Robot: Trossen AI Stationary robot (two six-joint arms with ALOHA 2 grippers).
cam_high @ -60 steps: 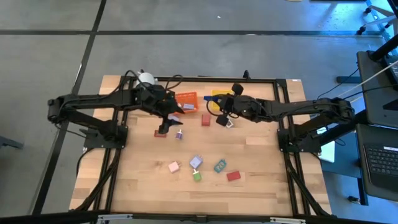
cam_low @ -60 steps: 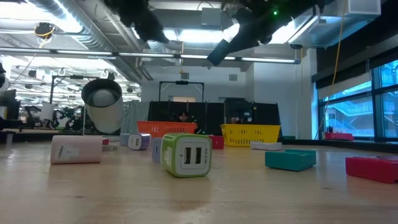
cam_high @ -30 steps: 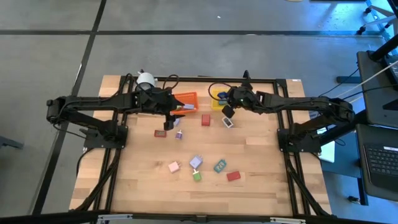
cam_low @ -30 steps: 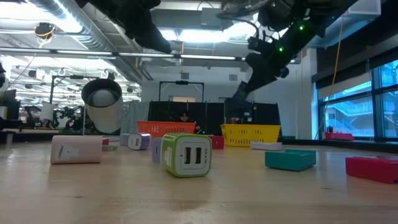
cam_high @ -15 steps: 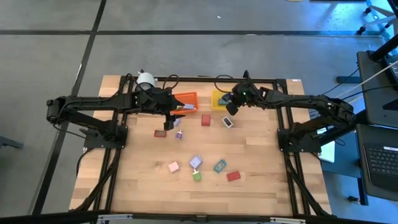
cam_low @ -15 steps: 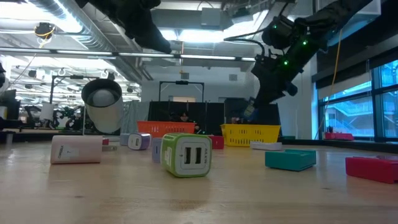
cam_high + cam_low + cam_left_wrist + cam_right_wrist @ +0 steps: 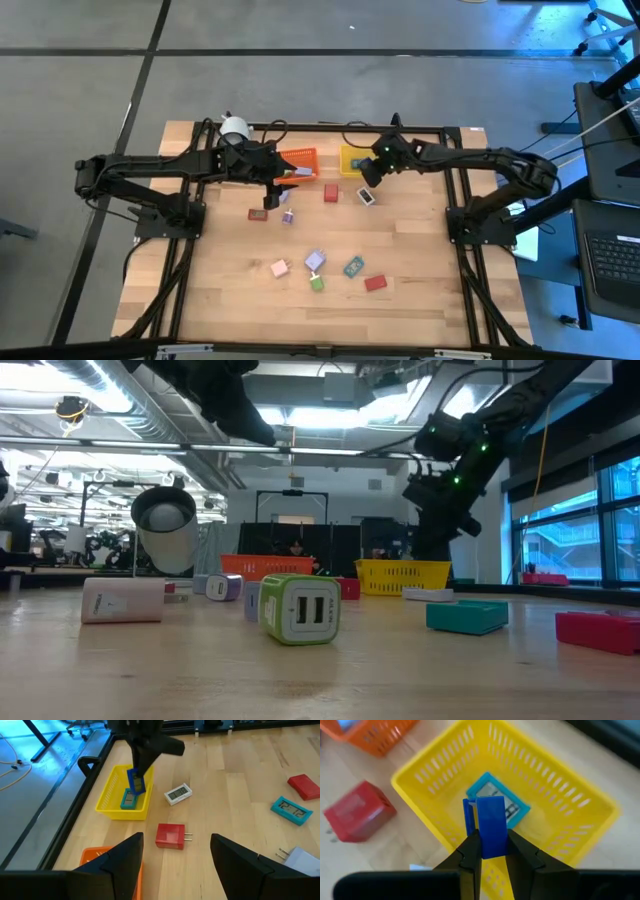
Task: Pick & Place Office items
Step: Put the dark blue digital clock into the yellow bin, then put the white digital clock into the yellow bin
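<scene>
Low view first: a green block (image 7: 300,609) sits nearest on the worktop (image 7: 320,680), a pink block (image 7: 123,600) to one side, teal (image 7: 466,616) and red (image 7: 598,630) blocks to the other, all unmoved. Farther back, the right tool (image 7: 490,851) has swung on from the open boards and now hangs over the yellow bin (image 7: 560,805), clamped on a blue block (image 7: 492,826); a teal block (image 7: 496,805) already lies inside. Left tool (image 7: 272,198) has shifted slightly, fingers (image 7: 122,865) apart and empty, beside the orange bin (image 7: 298,160). A red plug block (image 7: 170,835) lies between the bins, a white block (image 7: 178,793) in front of the yellow one. The white cylinder (image 7: 166,528) blocks part of the back row.
</scene>
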